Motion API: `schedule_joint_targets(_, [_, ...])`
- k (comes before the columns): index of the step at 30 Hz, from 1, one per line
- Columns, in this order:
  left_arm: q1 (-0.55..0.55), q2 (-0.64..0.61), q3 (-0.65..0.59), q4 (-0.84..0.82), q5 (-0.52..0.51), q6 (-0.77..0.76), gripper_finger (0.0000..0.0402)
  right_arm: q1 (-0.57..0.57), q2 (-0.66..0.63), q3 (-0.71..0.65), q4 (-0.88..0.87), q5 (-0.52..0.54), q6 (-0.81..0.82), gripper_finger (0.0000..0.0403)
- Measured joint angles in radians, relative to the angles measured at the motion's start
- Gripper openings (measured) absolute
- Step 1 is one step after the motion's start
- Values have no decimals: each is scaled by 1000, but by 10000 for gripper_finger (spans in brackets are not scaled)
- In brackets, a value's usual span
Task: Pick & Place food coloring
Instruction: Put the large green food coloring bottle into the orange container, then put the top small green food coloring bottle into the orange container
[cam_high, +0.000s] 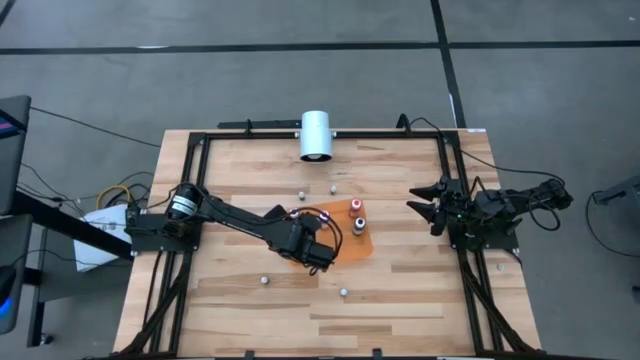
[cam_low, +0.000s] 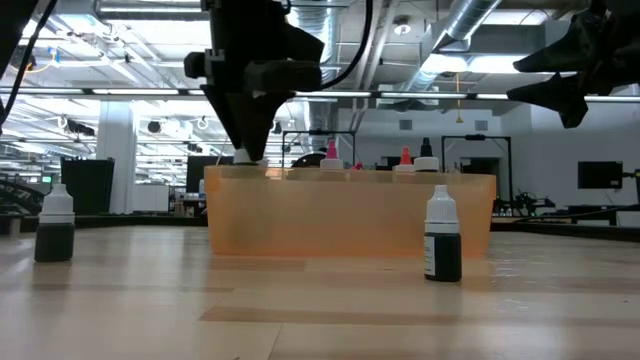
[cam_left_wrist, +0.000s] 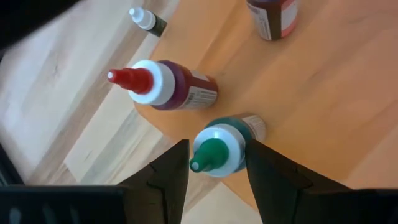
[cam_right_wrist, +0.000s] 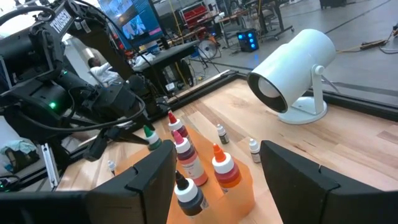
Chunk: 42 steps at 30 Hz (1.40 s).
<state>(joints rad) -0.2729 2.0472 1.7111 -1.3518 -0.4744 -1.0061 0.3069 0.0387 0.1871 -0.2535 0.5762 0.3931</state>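
My left gripper has its jaws clamped on a green-capped bottle, held over the orange tray at its 9 o'clock edge — not yet let go, I judge. Beside it in the tray stands a red-capped bottle, with others further in. Several bottles still dot the table, one near 6 o'clock — so work remains. My right gripper waits at 3 o'clock, jaws apart and empty.
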Motion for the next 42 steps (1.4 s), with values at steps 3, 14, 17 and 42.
schedule_joint_targets(3, [0,0,3,-19,-3,0,149,0,0,0,0,0,0,221])
schedule_joint_targets(14, [0,-1,155,-191,-36,18,149,0,0,0,0,0,0,221])
schedule_joint_targets(17, [-2,-1,253,-225,-43,48,149,0,0,0,0,0,0,221])
schedule_joint_targets(42, [-71,-89,525,-221,-68,92,149,0,0,0,-4,-2,0,221])
